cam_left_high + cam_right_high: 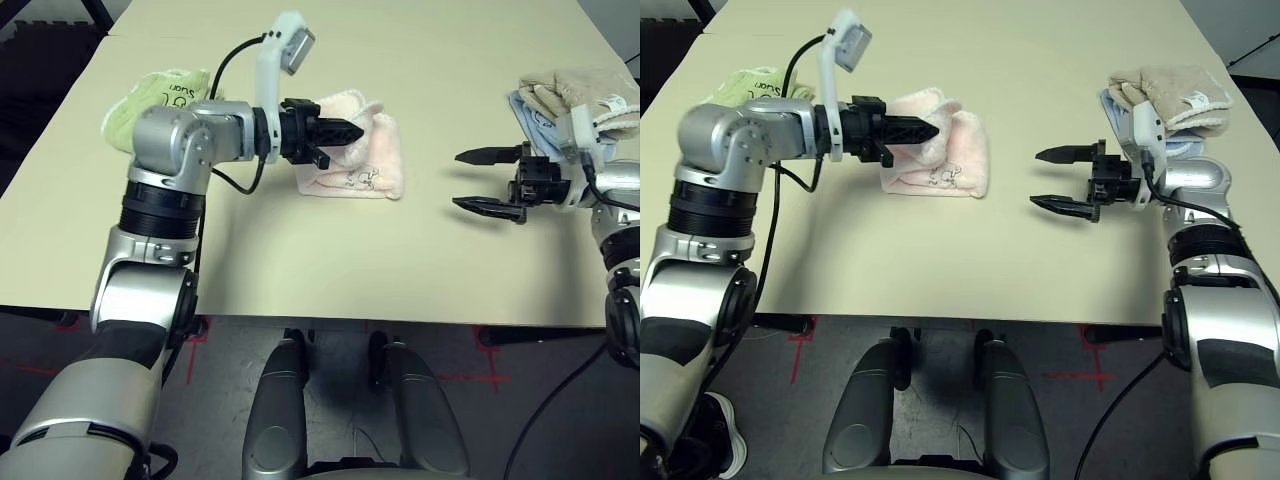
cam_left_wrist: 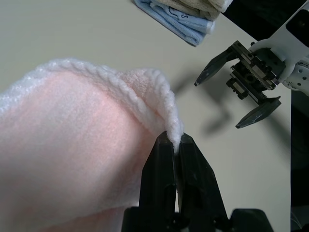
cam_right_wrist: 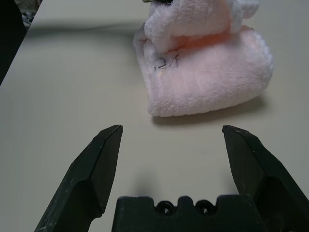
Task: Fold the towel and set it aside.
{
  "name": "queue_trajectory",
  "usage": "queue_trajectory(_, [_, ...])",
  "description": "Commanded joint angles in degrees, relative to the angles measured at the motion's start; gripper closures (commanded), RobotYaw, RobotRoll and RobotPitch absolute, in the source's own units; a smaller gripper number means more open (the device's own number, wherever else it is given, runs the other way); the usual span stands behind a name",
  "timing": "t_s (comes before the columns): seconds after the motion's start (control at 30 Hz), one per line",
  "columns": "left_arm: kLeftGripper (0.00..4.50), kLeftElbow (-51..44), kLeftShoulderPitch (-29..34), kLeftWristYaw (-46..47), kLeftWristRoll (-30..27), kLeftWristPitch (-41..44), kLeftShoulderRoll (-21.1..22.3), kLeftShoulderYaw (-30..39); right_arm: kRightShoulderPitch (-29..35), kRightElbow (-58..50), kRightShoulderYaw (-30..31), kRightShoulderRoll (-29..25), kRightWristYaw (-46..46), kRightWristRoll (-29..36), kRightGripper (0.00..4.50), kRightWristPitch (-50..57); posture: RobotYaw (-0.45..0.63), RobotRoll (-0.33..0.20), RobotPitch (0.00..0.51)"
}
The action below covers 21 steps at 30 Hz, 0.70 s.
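Left gripper fingers pinch the towel's trimmed edge, towel bunched on the tabletop. Right gripper fingers spread, well apart from towel, facing it.

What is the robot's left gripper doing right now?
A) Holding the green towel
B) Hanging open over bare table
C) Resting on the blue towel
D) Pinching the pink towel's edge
D: the left gripper has its fingers shut on the white-trimmed edge of the pink towel.
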Motion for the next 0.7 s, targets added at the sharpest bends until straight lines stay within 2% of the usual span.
queue_trajectory(0.03, [4.45,0.44,-0.1,-0.94,0.99,-0.6,-0.67,-0.51,2.08,-0.63,-1.88,0.2,0.35,1.25,0.0,0.76,0.07,0.0,0.236])
queue_trajectory(0.33, [4.45,-1.31,-1.95,-4.33,0.84,1.14,-1.45,-2.33,2.53,-1.08,-3.25,-1.32,0.34,0.85,0.0,0.99,0.06,0.0,0.236])
queue_trajectory(0.53, [4.45,0.3,-4.02,-3.69,1.19,0.38,-5.25,-1.93,2.48,-1.55,-2.71,-0.62,0.23,0.13,0.0,0.9,0.06,0.0,0.238])
queue_trajectory(0.7, [4.45,3.16,-4.03,-3.56,3.92,-2.29,-6.68,-3.25,2.35,-1.82,-2.6,-0.31,0.09,-0.37,0.0,1.04,0.06,0.0,0.238])
